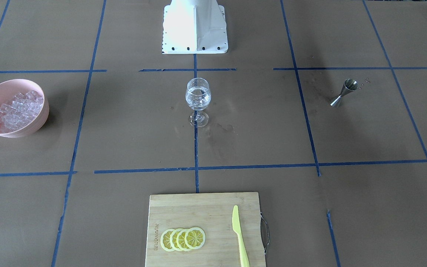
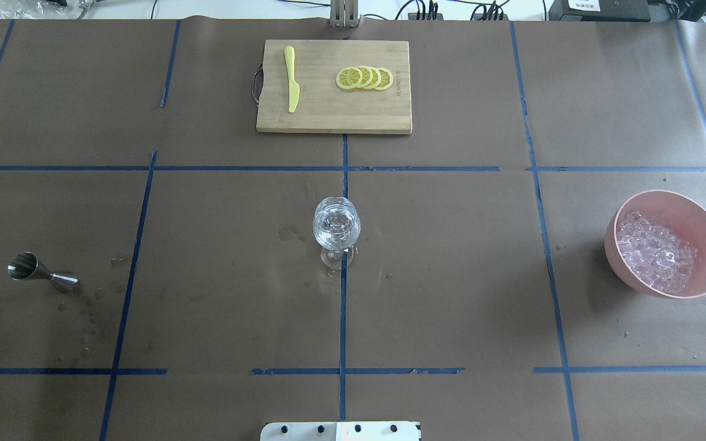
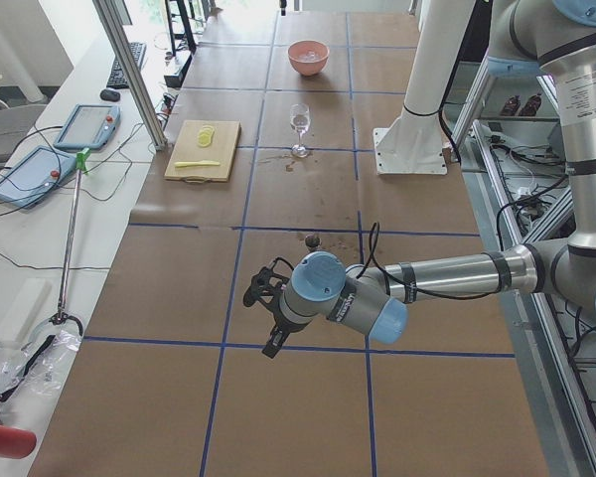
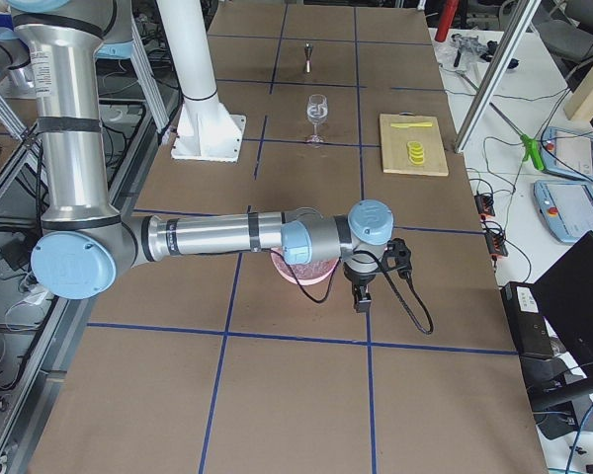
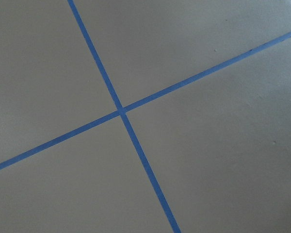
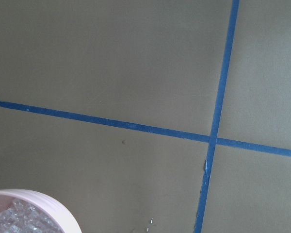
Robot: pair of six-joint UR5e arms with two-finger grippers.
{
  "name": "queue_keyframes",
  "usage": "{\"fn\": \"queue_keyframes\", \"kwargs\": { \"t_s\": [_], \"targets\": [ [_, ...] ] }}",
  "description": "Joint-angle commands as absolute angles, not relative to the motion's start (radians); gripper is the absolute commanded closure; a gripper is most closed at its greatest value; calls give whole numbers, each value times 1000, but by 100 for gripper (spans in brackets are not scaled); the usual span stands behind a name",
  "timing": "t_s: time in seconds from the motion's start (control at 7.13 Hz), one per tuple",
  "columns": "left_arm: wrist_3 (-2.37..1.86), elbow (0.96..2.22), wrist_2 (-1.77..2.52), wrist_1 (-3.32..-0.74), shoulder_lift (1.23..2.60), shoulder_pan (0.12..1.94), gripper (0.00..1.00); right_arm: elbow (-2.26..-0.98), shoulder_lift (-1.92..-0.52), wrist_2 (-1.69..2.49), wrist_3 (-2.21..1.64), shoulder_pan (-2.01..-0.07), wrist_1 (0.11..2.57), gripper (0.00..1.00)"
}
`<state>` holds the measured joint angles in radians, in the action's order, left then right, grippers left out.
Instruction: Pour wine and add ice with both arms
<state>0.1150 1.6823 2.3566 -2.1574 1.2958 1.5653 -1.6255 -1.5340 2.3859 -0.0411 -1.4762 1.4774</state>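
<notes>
A clear wine glass stands at the table's centre and holds clear glassy contents; it also shows in the overhead view. A steel jigger stands on my left side, with drops around it. No dark wine shows. Ice cubes fill a pink bowl on my right. My left gripper shows only in the exterior left view, beyond the jigger; I cannot tell whether it is open. My right gripper shows only in the exterior right view, just past the bowl; I cannot tell its state either.
A wooden cutting board at the far edge carries several lemon slices and a yellow knife. The white pedestal stands behind the glass. Blue tape lines cross the brown table cover. The bowl's rim shows in the right wrist view.
</notes>
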Motion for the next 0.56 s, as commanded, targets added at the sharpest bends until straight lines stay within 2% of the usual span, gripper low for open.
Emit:
{"fn": "queue_keyframes", "kwargs": {
  "t_s": [0.0, 0.42],
  "targets": [
    [117, 1681, 2338, -2157, 1290, 1563, 0, -1621, -1566, 2362, -40, -1476, 1456, 0],
    [114, 1692, 2352, -2000, 1308, 1559, 0, -1623, -1592, 2361, -40, -1476, 1454, 0]
  ]
}}
